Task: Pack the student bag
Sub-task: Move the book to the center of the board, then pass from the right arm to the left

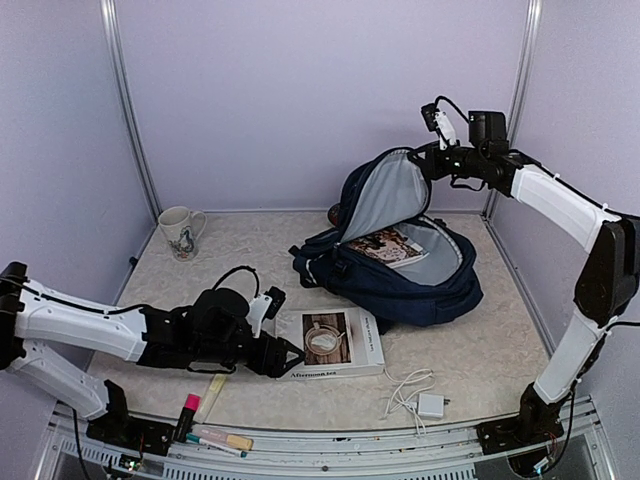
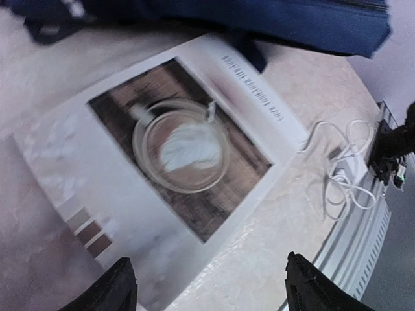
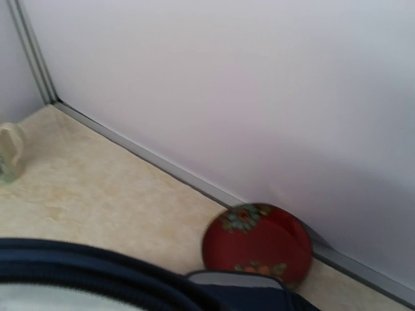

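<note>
In the overhead view a pale mug (image 1: 182,232) stands at the left, toward the back of the table (image 1: 480,350). A pink-capped marker (image 1: 188,406) lies at the lower left edge with other pens (image 1: 220,441) beside it. Just right of these, low in the frame, the left gripper (image 1: 288,355) moves well above the tabletop at the left edge of a white book (image 1: 333,343) with a cup photograph on its cover. Its wrist view shows the two fingers (image 2: 118,288) spread wide, one at each lower corner of the frame, with the book's near corner between them; whether they touch it I cannot tell. To the lower right of the book a white charger (image 1: 431,405) lies with its cable (image 1: 405,382) looped. The student bag (image 1: 420,285) lies at centre right, just behind the book, its main compartment open and a magazine (image 1: 392,244) showing inside. Its grey-lined flap (image 1: 390,195) stands upright, and the right gripper (image 1: 430,160), in the upper right of the frame, is closed on the flap's top rim. A red plate (image 3: 259,241) sits at the foot of the back wall behind the bag.
</note>
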You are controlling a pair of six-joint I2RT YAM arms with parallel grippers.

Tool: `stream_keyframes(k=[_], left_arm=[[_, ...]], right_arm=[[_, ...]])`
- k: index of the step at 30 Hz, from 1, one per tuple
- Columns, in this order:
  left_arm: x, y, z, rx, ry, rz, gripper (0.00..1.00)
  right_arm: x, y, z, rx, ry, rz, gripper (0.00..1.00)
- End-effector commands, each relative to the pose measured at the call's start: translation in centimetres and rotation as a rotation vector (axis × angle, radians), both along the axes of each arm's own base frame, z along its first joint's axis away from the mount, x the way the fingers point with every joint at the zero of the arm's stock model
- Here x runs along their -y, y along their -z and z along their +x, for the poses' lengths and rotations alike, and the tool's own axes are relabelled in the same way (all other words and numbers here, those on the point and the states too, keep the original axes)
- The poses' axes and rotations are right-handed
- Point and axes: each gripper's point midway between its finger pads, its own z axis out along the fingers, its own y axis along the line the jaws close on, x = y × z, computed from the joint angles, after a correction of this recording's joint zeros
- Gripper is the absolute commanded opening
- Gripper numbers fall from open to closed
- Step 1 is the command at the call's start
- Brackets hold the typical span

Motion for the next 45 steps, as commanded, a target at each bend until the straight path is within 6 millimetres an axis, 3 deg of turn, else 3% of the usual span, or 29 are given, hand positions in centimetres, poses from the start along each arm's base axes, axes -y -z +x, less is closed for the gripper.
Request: stream_keyframes(k=[1, 7, 11, 15, 19, 25, 32, 34, 35, 37, 40, 42, 44, 45], left_arm=[[1.5, -6.2, -0.2, 0.176, 0.092, -0.055, 0.81], [0.4, -10.8, 1.1, 0.277, 0.024, -0.070, 0.84], [-0.5, -16.6, 3.4, 0.415, -0.070, -0.075, 0.89], [-0.3, -21.5, 6.0, 0.534, -0.127, -0.069, 0.98], [-1.1, -24.6, 10.6, 0.601, -0.220, -0.039, 0.99], [-1.7, -25.3, 15.8, 0.683, -0.230, 0.056, 0.99], [0.8, -21.2, 19.8, 0.688, -0.149, 0.208, 0.99], [1.4, -21.0, 20.4, 0.690, -0.137, 0.210, 0.99], [1.4, -20.9, 20.8, 0.693, -0.142, 0.215, 0.96], [1.2, -20.9, 21.7, 0.689, -0.156, 0.215, 0.76], [0.9, -20.9, 22.4, 0.683, -0.170, 0.193, 0.25], [0.9, -20.7, 22.5, 0.679, -0.162, 0.179, 0.00], [0.9, -20.5, 22.7, 0.669, -0.162, 0.170, 0.00], [0.6, -20.5, 22.9, 0.659, -0.181, 0.160, 0.00]], right_arm=[[-1.5, -11.1, -0.9, 0.296, -0.081, 0.155, 0.00], [-2.9, -15.7, -2.5, 0.396, -0.179, 0.203, 0.00], [-4.5, -17.4, -3.6, 0.436, -0.224, 0.222, 0.00], [-7.9, -17.0, -5.0, 0.426, -0.291, 0.247, 0.00], [-11.8, -15.1, -6.5, 0.384, -0.386, 0.248, 0.00], [-14.5, -11.9, -8.1, 0.298, -0.509, 0.247, 0.00], [-15.8, -8.4, -9.9, 0.208, -0.621, 0.224, 0.00], [-16.0, -7.6, -10.6, 0.186, -0.656, 0.210, 0.00], [-16.0, -7.3, -11.0, 0.181, -0.673, 0.203, 0.00], [-15.9, -6.7, -11.7, 0.169, -0.704, 0.185, 0.00], [-15.8, -5.7, -12.8, 0.150, -0.738, 0.165, 0.00], [-15.6, -5.0, -13.2, 0.129, -0.744, 0.157, 0.00], [-15.3, -4.2, -13.3, 0.099, -0.728, 0.147, 0.04], [-15.1, -3.5, -12.9, 0.076, -0.694, 0.136, 0.23]])
